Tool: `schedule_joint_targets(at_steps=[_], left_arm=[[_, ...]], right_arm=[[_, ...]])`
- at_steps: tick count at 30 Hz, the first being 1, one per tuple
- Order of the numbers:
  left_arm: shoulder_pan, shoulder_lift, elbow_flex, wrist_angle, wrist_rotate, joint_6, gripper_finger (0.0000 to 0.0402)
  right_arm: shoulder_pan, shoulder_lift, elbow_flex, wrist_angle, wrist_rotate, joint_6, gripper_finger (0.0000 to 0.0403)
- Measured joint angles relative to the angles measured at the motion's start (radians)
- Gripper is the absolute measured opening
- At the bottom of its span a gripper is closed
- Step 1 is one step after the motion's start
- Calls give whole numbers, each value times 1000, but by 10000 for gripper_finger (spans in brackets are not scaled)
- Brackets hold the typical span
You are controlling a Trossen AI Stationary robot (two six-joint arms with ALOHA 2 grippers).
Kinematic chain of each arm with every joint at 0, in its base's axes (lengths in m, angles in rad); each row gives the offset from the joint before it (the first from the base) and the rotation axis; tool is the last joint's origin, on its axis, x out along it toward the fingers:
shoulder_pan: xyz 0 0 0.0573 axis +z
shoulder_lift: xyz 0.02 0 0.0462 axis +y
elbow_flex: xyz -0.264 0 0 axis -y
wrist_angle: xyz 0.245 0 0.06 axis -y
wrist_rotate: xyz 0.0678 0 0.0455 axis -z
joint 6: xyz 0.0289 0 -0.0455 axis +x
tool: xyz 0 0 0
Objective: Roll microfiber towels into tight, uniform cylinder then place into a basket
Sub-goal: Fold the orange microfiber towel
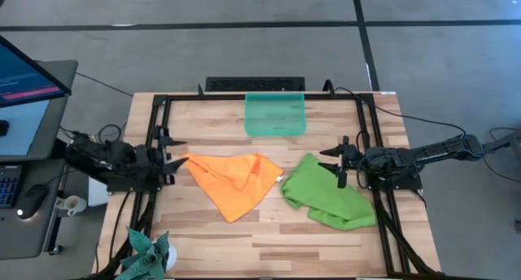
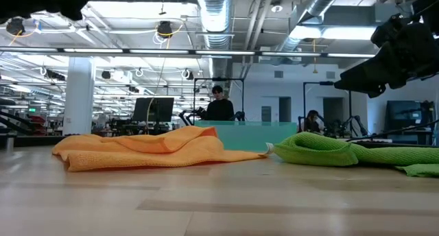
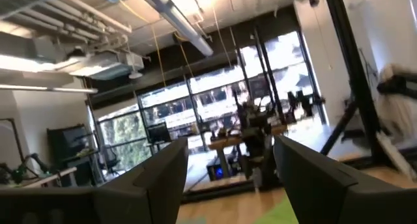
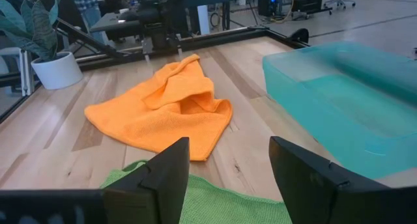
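Observation:
The orange towel (image 1: 232,182) lies crumpled and partly folded over itself, left of the table's middle, also seen in the right wrist view as orange towel (image 4: 166,113). The lime green towel (image 1: 326,194) lies bunched to its right. The teal basket (image 1: 275,115) stands at the far edge, with nothing in it. My left gripper (image 1: 177,160) is open and tilted upward beside the orange towel's left corner; its fingers (image 3: 163,175) frame the room and a strip of the table with part of the green towel. My right gripper (image 4: 228,146) is open and hangs above the green towel's (image 4: 215,204) far right edge.
A black metal frame (image 1: 159,133) runs around the work area. A potted plant (image 1: 146,255) stands at the near left corner. A monitor and a keyboard sit beyond the table's left edge. Bare wood shows along the near edge (image 1: 269,247). A person (image 2: 219,107) sits in the room behind.

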Motion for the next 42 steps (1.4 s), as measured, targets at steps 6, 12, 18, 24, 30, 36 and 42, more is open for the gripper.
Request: schedule_joint_targets(at_steps=[6,12,18,24,30,36,42], left_arm=[[0,234,124,-12,2,25,219],[-4,539,268,-173,-5,-28,219],[-54,838,354,-268,1,-201,219],[-151,1107,453,-266,0,-298,219],[-221,1321,602,-317,-9,-321,219],[-251,1488,690,-363,-7,-433,219],[-285,1595,698,-366,-6,-595,219]], right_arm=[[0,0,0,-1,0,0,232],[0,0,0,-5,0,0,232],[0,0,0,-5,0,0,232],[0,0,0,-5,0,0,232],[0,0,0,-5,0,0,232],[0,0,0,-5,0,0,232],[0,0,0,-5,0,0,232]])
